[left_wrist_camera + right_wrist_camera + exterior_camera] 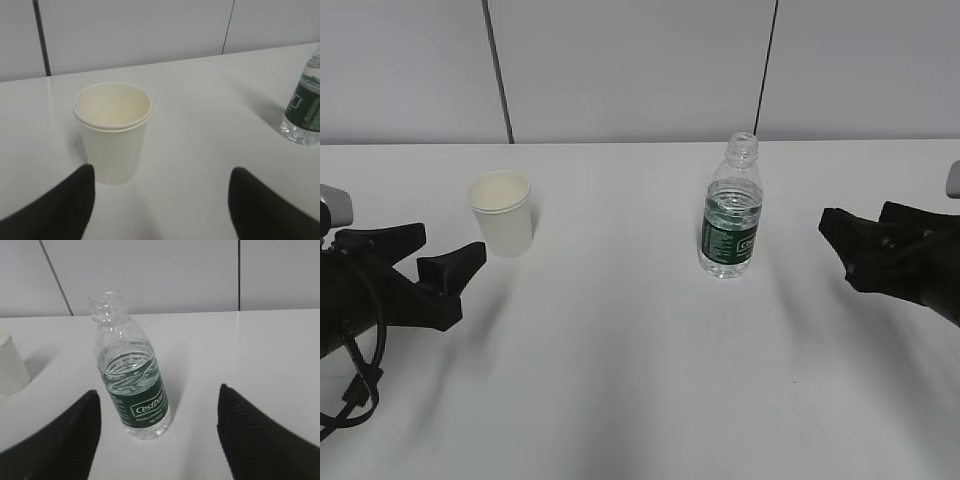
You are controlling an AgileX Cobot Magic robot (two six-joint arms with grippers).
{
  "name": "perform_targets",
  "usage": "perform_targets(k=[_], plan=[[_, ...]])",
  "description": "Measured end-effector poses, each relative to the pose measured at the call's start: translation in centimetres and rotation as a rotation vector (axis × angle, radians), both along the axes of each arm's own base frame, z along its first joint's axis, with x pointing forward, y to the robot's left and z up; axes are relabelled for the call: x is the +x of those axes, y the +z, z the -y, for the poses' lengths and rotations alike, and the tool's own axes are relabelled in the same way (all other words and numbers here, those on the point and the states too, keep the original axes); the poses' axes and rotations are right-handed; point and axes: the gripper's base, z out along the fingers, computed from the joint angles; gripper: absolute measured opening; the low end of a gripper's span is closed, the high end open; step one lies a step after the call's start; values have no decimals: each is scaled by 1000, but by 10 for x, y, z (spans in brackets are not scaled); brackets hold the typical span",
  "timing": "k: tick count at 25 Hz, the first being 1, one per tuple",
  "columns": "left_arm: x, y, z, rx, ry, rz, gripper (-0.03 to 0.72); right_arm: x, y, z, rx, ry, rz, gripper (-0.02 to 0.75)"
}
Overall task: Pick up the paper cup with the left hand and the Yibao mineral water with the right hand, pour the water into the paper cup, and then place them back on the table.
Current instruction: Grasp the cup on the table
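The white paper cup (502, 214) stands upright on the white table (620, 380), left of centre. In the left wrist view the cup (114, 132) sits ahead and to the left. The left hand (445, 255) is open and empty, just short of the cup; its gripper (162, 192) shows two spread tips. The Yibao mineral water (731, 210) stands upright, capless, partly full. The right hand (855, 230) is open and empty, right of the bottle and apart from it. In the right wrist view the bottle (131, 375) stands ahead of the gripper (159, 412), nearer its left finger.
A grey panelled wall (640, 60) with dark seams rises behind the table's far edge. The bottle's base shows at the right edge of the left wrist view (305, 112), and the cup at the left edge of the right wrist view (10, 367).
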Motion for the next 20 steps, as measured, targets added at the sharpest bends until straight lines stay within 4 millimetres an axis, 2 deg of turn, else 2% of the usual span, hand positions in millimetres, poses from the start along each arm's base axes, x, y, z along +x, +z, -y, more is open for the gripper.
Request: perform_targets(k=[4,6,13,20], plan=[[0,-1,-1,-1,8,-4,599,0,0,0,9,4,0,592],[3,-5,-1,-1,22,-20,620,0,0,-1,5,14,0,599],[20,-29,2,13,36,-84,630,0,1,-2,5,20,8,602],[53,-42,10,4,41,-66,618,0,2,-2,12,22,25,600]])
